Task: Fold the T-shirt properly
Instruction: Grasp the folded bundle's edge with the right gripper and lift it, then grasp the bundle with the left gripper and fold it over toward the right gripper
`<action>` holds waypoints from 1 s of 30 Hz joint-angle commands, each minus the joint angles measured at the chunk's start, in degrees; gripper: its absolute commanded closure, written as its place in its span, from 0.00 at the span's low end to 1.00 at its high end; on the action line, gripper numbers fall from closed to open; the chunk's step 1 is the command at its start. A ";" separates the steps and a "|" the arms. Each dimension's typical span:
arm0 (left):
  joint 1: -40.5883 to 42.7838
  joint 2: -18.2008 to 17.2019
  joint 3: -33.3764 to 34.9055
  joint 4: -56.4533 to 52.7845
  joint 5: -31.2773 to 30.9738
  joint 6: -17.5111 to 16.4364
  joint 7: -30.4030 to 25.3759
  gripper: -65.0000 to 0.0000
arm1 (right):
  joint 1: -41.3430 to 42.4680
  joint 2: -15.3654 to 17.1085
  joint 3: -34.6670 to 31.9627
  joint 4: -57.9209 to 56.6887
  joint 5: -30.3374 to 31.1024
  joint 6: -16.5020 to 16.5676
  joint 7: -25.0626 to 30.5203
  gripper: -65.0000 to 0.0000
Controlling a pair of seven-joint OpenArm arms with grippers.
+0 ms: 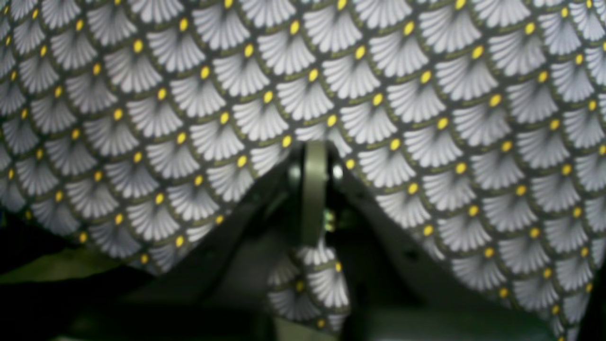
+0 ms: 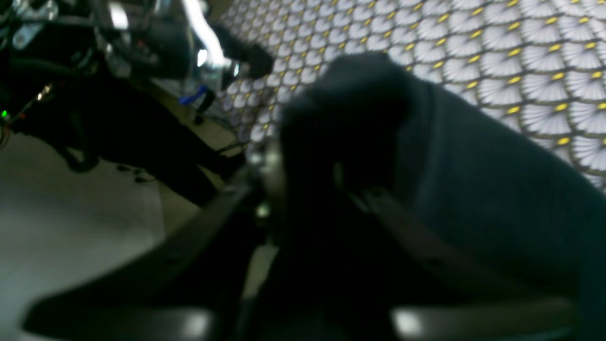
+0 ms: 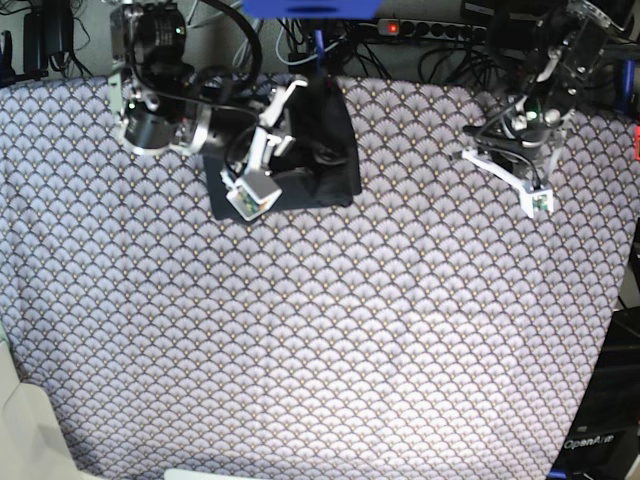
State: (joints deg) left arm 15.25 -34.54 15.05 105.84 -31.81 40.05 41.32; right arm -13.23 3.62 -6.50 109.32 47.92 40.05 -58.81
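A: Currently, where does the plain black soft cloth T-shirt point(image 3: 325, 150) sit?

B: It lies as a compact dark bundle at the far edge of the bench point(image 3: 330, 350), on the purple-grey fan-patterned tablecloth point(image 3: 400, 300), directly under the right arm.

A: State of the right claw point(image 2: 307, 180)?

B: The right wrist view shows dark fabric bunched between and over the jaws. The view is blurred, so I cannot tell whether the jaws grip the cloth or are letting it go.

A: And the left claw point(image 1: 315, 189)?

B: Its jaws are closed together on nothing. It hangs over bare tablecloth, well apart from the T-shirt, probably parked there to keep clear of the working arm.

A: Progress?

B: The compact shape suggests a late stage; the bundle looks fairly neat and squared-off.
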 commanded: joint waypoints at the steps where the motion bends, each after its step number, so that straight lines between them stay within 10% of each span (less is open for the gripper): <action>1: -0.26 -0.58 -0.59 1.01 0.56 -0.05 -0.92 1.00 | 0.53 -0.14 0.30 0.88 2.14 -0.05 1.44 0.70; 9: -0.08 -0.49 -0.32 1.10 0.47 -0.05 -0.92 1.00 | 0.53 0.03 0.66 -6.24 2.50 -0.05 1.97 0.33; 23: 1.85 -0.49 1.00 3.56 0.65 -0.05 -1.01 1.00 | -0.17 4.51 4.52 0.53 2.32 -0.05 1.36 0.33; 30: 1.68 0.92 9.26 5.41 8.30 -11.09 -1.01 1.00 | -0.08 12.95 14.19 0.62 2.32 -0.05 2.06 0.46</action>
State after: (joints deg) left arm 17.23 -33.23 24.51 110.24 -23.68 28.53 41.34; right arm -13.87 15.92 7.29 108.97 48.97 39.81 -57.93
